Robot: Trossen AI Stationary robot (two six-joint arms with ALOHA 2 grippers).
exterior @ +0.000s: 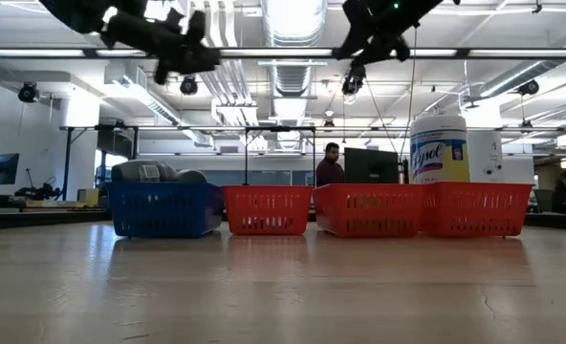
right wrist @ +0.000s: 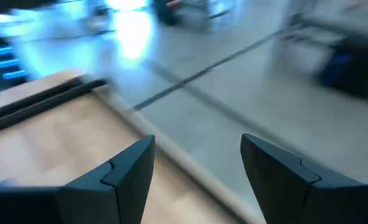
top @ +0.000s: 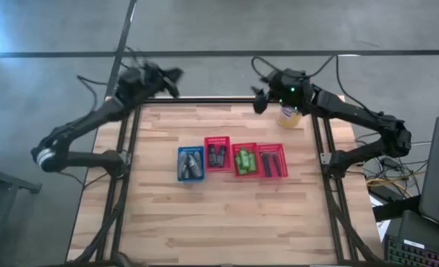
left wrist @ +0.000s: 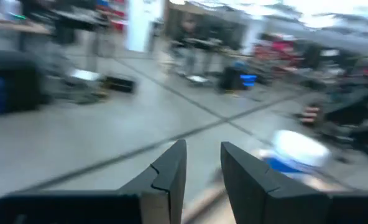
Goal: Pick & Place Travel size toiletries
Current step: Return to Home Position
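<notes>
Four bins stand in a row mid-table: the blue bin (top: 190,148) holds grey bottles (top: 190,165), the left red bin (top: 218,139) dark packs (top: 217,155), the middle red bin (top: 245,144) green bottles (top: 245,160), and the right red bin (top: 272,145) razors (top: 271,162). Both grippers hang high near the table's far edge, well apart from the bins and toiletries, holding nothing. The left gripper (left wrist: 202,144) has its fingers a narrow gap apart, and the right gripper (right wrist: 197,138) is spread wide.

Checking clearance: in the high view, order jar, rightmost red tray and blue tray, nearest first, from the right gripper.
From the right gripper:
1. Jar, right beside it.
2. Rightmost red tray, row's right end.
3. Blue tray, row's left end.
</notes>
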